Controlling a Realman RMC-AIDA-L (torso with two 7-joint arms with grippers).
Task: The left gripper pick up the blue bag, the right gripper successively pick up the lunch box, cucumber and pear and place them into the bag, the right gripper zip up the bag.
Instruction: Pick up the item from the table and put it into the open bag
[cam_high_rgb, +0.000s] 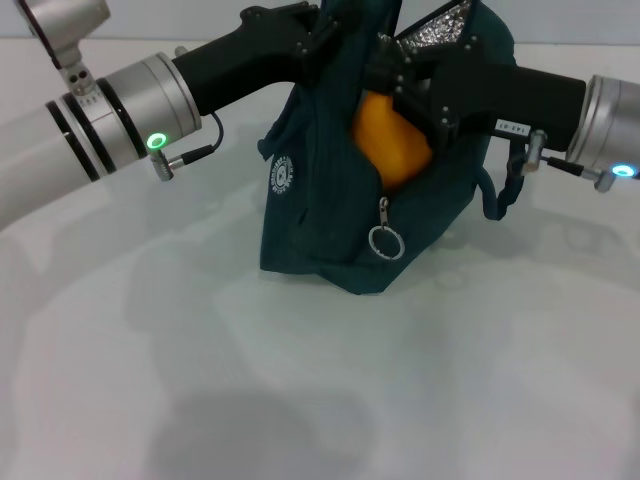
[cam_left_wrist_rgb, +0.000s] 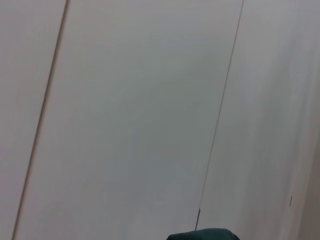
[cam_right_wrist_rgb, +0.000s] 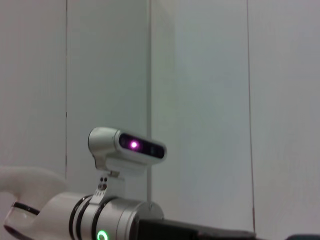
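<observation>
Pear (cam_high_rgb: 388, 140) sits in blue bag (cam_high_rgb: 330, 215), seemingly beneath right hand (cam_high_rgb: 400, 75).

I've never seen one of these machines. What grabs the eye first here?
A dark blue bag stands mid-table, its side gaping to show a bright orange pear inside. Two arms meet at its top: the left gripper from the left, the right gripper from the right. A silver zipper ring dangles in front.

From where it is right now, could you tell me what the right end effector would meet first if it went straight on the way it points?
Most likely the bag's fabric: the right end effector reaches into the blue bag's open mouth, right above the fruit. Its fingertips are hidden, so depth is uncertain.
</observation>
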